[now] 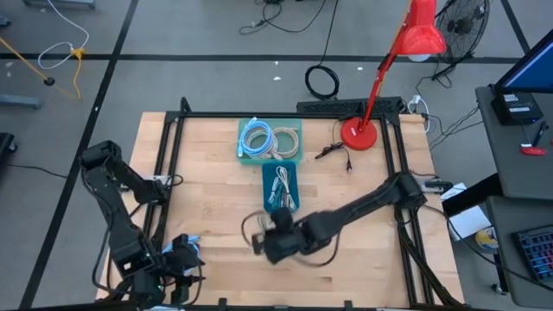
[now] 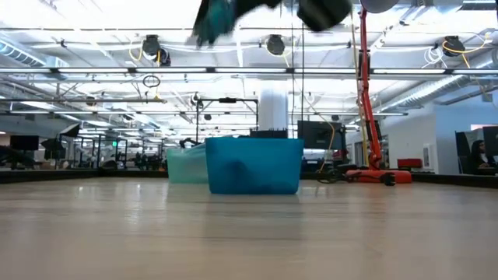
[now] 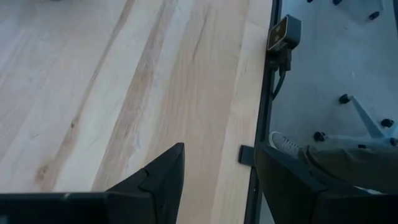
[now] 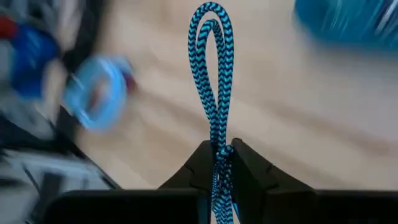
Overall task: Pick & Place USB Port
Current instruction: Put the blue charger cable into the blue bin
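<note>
The right gripper point(image 4: 217, 163) pinches a looped blue-and-black braided cable point(image 4: 214, 81); only its wrist view shows that weave. The left gripper point(image 3: 221, 165), at the table's point(image 1: 216, 164) front-left corner, is spread apart.

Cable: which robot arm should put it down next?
Right. Its end effector is shut on the cable, near the bins. The left end effector is open at the table's edge, holding nothing.

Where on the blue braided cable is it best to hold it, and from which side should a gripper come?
Hold the blue braided cable where its two strands run together below the loop, as the right gripper does now, closing across both. Coming from above probably suits, because that part is narrow.
</note>
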Tool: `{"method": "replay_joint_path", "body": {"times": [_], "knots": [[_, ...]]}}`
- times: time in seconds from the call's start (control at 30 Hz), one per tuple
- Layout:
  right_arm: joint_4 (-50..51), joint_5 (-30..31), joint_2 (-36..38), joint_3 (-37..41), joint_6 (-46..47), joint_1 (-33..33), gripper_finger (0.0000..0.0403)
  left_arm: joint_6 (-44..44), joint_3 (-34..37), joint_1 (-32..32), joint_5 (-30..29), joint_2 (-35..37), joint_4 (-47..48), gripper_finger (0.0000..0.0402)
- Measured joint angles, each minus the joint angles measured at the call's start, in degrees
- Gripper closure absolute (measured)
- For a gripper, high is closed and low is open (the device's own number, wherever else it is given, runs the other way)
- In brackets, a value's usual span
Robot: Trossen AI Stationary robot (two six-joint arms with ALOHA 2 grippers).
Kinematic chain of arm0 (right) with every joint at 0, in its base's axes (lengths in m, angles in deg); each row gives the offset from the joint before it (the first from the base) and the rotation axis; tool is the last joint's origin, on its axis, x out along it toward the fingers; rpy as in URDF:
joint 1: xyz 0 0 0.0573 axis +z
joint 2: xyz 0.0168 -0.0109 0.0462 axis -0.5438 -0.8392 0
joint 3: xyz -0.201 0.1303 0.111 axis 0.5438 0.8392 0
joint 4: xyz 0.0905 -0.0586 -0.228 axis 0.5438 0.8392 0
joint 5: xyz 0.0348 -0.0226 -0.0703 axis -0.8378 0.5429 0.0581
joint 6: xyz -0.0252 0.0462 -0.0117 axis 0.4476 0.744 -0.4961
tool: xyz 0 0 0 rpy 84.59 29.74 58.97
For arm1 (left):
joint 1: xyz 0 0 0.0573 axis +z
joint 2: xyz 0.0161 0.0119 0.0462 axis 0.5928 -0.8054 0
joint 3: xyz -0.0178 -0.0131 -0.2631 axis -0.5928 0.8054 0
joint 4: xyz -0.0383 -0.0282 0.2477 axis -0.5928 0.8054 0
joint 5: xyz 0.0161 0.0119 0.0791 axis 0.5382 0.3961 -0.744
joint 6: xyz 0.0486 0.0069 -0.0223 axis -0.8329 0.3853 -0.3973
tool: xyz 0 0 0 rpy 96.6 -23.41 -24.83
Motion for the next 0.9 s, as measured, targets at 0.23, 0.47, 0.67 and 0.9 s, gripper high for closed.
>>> {"method": "replay_joint_path", "body": {"times": [0.23,0.47,0.67,0.9], "knots": [[14.3,11.1,6.1,-0.1,-0.9,-6.5,0.0379,-1.6,0.0,1.5,-0.3,0.0,-0.5,0.0204],[10.0,7.8,4.7,-0.1,-8.0,-15.1,0.0379,-2.0,0.0,1.9,-0.3,0.0,-1.4,0.0204],[11.5,4.3,2.2,0.0,-10.1,-19.4,0.0379,-0.1,0.0,1.0,-0.4,0.0,-1.9,0.0204],[11.7,3.4,-1.5,0.0,-11.0,-20.2,0.0379,2.6,0.0,-1.3,-1.4,0.0,-1.9,0.0204]]}}
